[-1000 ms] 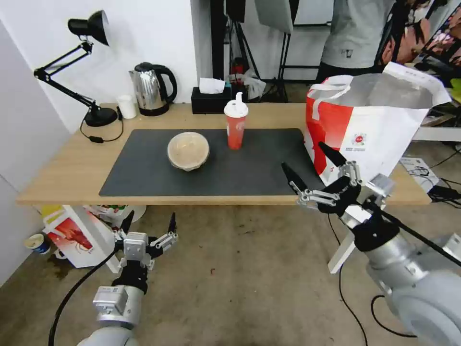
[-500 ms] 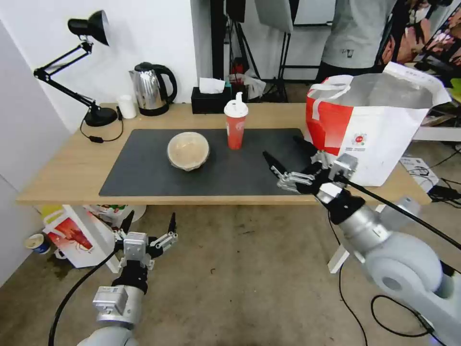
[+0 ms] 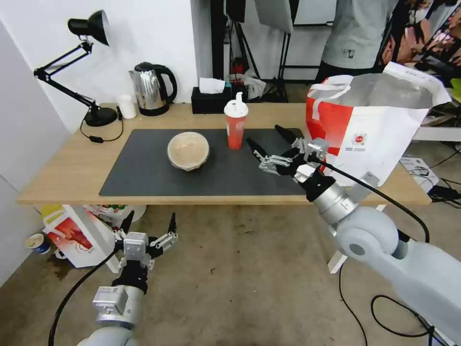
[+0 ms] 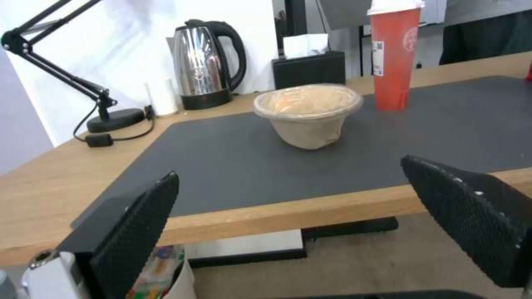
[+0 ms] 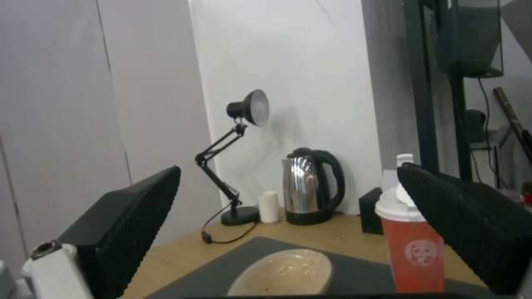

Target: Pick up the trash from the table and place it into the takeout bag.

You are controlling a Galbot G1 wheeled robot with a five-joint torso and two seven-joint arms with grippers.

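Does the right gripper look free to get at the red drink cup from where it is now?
Probably yes: the right gripper hangs open over the mat beside the red drink cup, with bare mat between them.

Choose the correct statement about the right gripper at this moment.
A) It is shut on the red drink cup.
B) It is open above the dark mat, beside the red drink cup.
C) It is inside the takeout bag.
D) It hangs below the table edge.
B: the right gripper has its fingers spread apart over the mat, with the red drink cup close beside it but not touched.
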